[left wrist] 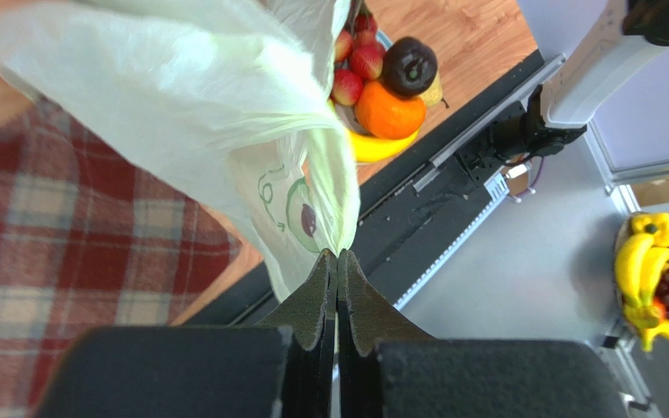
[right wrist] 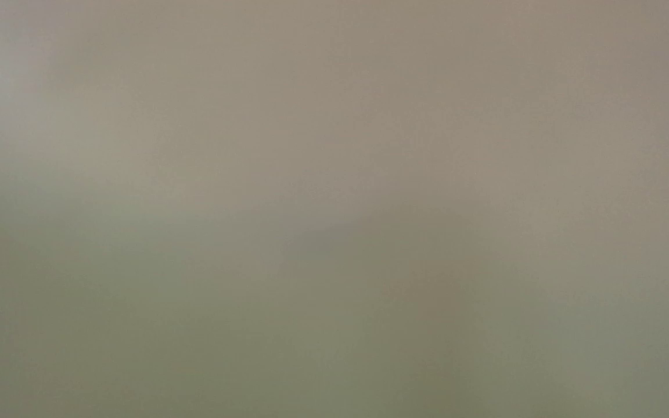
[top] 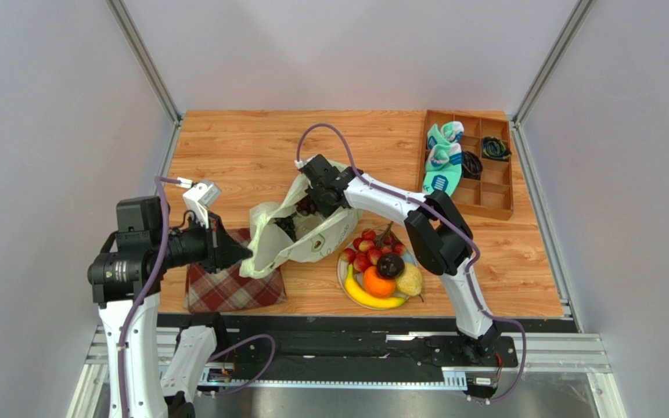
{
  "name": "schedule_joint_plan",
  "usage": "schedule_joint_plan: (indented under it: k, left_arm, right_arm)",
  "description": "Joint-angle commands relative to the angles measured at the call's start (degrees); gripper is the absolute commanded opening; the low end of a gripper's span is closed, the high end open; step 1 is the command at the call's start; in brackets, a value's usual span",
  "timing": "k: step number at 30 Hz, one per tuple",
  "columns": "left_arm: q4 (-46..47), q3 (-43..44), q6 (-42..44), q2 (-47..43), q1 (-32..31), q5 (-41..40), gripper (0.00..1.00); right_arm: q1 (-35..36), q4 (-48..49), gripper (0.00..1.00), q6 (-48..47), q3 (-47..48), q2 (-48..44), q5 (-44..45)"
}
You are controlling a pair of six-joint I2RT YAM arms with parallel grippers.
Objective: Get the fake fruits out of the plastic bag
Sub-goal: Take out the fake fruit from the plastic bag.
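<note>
Your left gripper [left wrist: 338,255], reaching level at centre-left, is clamped on the plastic bag [left wrist: 181,104] by its edge. Your right gripper [top: 312,198] angles down into the bag; its jaw state cannot be told.

A pale blur [right wrist: 334,209] is filling the right wrist camera from edge to edge. Warm grey-beige is spreading across the top of the view and shading into a dull greenish tone toward the bottom and the lower left. A slightly darker, smudged patch is sitting just right of centre, its borders melting into the haze around it. Everything is lying far out of focus, as though pressed close against the lens, and what the surface is cannot be told from this view.
</note>
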Motion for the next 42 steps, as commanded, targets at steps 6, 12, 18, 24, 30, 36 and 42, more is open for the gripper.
schedule_joint_plan:
  k: [6,12,18,24,30,36,42]
  left_arm:
    - [6.05,-11.74,-8.92,-0.22,-1.89,-12.45,0.0]
    - [13.7,-16.23,-13.23,-0.14,-3.65,-11.32,0.0]
    - [18.8,-20.19,-16.22,-1.19,-4.09,-12.28,0.0]
    - [26.7,-20.02,-19.12,-0.66,-5.75,-9.82,0.0]
    - [36.38,-15.36,-24.48,5.3,-7.25,-13.68,0.0]
    - [37.53,-8.95,-24.84,16.03,-7.16,-20.8,0.0]
    - [36.91,-2.79,-24.57,25.61,-6.46,-27.13,0.0]
  right_arm:
    - [1.29,2.04,0.0,-13.81,-2.55,-14.14,-9.24]
    - [1.72,-0.86,0.0,-16.02,-4.92,-22.32,-18.3]
    - [2.87,-2.18,0.0,-16.9,-7.38,-27.59,-19.88]
    - [3.39,0.63,0.0,-18.04,-5.29,-28.05,-25.94]
    - [3.75,-1.39,0.0,-19.09,7.35,-25.67,-29.82]
    - [3.39,-4.81,0.0,-23.13,16.42,-29.43,-26.22]
    - [3.39,-8.51,0.0,-24.37,11.35,-39.79,-23.23]
